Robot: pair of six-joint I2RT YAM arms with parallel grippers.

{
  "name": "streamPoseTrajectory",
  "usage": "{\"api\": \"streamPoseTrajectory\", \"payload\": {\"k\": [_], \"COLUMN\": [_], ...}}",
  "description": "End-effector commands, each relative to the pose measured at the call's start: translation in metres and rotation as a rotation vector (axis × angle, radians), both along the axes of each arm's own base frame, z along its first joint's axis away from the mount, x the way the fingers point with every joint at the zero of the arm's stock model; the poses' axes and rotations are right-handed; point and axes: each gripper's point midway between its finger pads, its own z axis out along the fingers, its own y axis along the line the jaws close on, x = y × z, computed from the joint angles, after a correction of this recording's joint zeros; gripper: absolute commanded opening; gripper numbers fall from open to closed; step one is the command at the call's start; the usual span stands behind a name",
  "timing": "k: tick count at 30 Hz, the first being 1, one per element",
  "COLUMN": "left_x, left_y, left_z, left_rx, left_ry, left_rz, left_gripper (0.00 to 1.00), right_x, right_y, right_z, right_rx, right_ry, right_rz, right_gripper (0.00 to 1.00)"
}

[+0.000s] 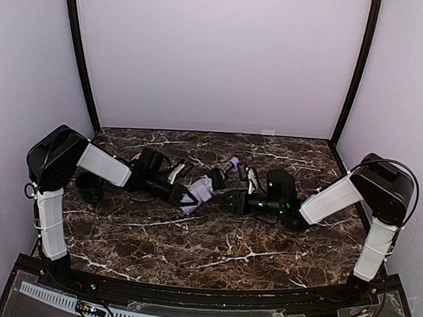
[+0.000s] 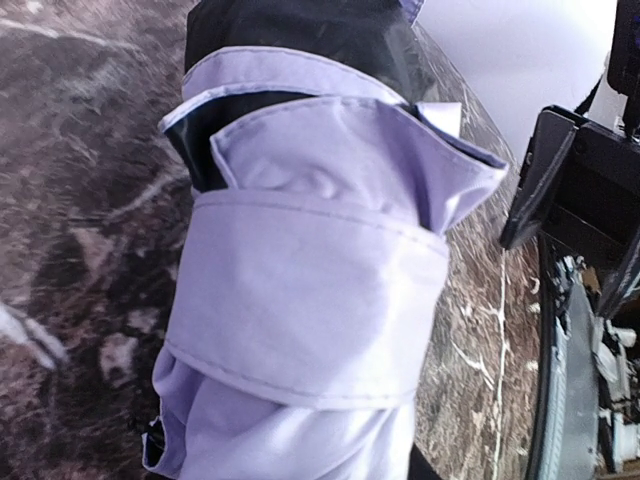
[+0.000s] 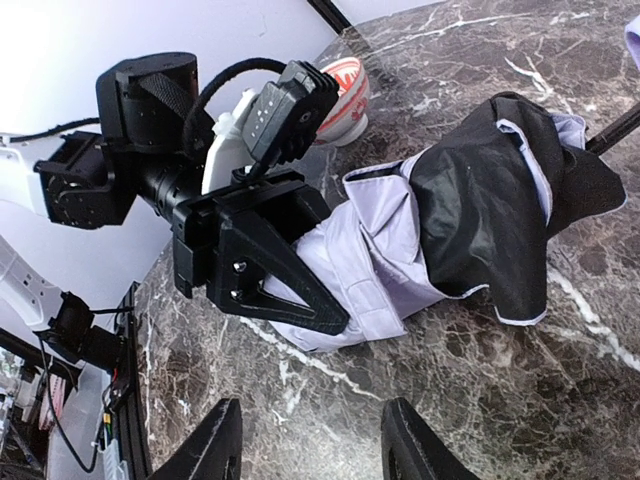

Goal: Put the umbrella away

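Note:
The umbrella (image 1: 199,192) lies folded on the marble table, pale lavender fabric with its black underside showing. Its thin black shaft (image 1: 221,173) runs up to the small lavender handle (image 1: 234,162). My left gripper (image 1: 186,193) is shut on the fabric end of the bundle. In the left wrist view the fabric (image 2: 310,300) fills the frame, with a lavender band wrapped around it, and hides my fingers. In the right wrist view the left gripper's black finger (image 3: 285,275) lies across the fabric (image 3: 400,255). My right gripper (image 3: 315,445) is open and empty, low over the table just short of the bundle.
A small red-patterned bowl (image 3: 345,95) stands behind the left gripper near the back wall. The right gripper (image 2: 565,180) shows close on the right of the left wrist view. White walls enclose the table on three sides.

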Motion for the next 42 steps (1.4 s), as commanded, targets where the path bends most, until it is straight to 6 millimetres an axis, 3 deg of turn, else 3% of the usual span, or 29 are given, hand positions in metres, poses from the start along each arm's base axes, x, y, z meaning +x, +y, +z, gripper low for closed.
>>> {"api": "streamPoseTrajectory", "payload": {"k": [1,5,10,17,18,22,28,31,32,36,42], "left_x": [0.021,0.016,0.011,0.006,-0.003,-0.007,-0.013,-0.018,-0.02,-0.05,-0.089], "left_y": [-0.015,-0.021,-0.022,-0.022,-0.03,-0.033,-0.036,-0.037,-0.037,-0.043,-0.058], "left_z": [0.073,0.088,0.107,0.114,0.115,0.114,0.116,0.117,0.118,0.138,0.125], "left_rx": [-0.141,-0.142,-0.179,-0.196,-0.202,-0.188,-0.2,-0.206,-0.215,-0.322,-0.277], "left_ry": [-0.293,-0.375,-0.433,-0.465,-0.472,-0.48,-0.487,-0.488,-0.489,-0.521,-0.549], "left_rz": [0.065,0.052,0.052,0.024,-0.005,-0.026,-0.062,-0.081,-0.094,-0.23,-0.413], "left_gripper": [0.0,0.0,0.0,0.0,0.0,0.0,0.0,0.0,0.0,0.0,0.0], "right_x": [0.009,0.015,0.023,0.025,0.024,0.019,0.021,0.021,0.022,0.027,0.03], "right_y": [0.013,0.022,0.018,0.014,0.015,0.017,0.016,0.014,0.013,0.004,-0.003], "right_z": [0.048,0.041,0.03,0.029,0.031,0.047,0.045,0.049,0.049,0.047,0.061], "right_rx": [0.137,0.087,0.052,0.029,0.033,0.056,0.049,0.06,0.057,0.05,0.079], "right_ry": [-0.065,-0.065,-0.048,-0.065,-0.072,-0.127,-0.133,-0.143,-0.146,-0.142,-0.161], "right_rz": [-0.012,-0.022,-0.075,-0.086,-0.076,-0.032,-0.03,-0.035,-0.037,-0.066,-0.095], "right_gripper": [0.47,0.47,0.48,0.49,0.48,0.38,0.22,0.01,0.0,0.0,0.0]}}
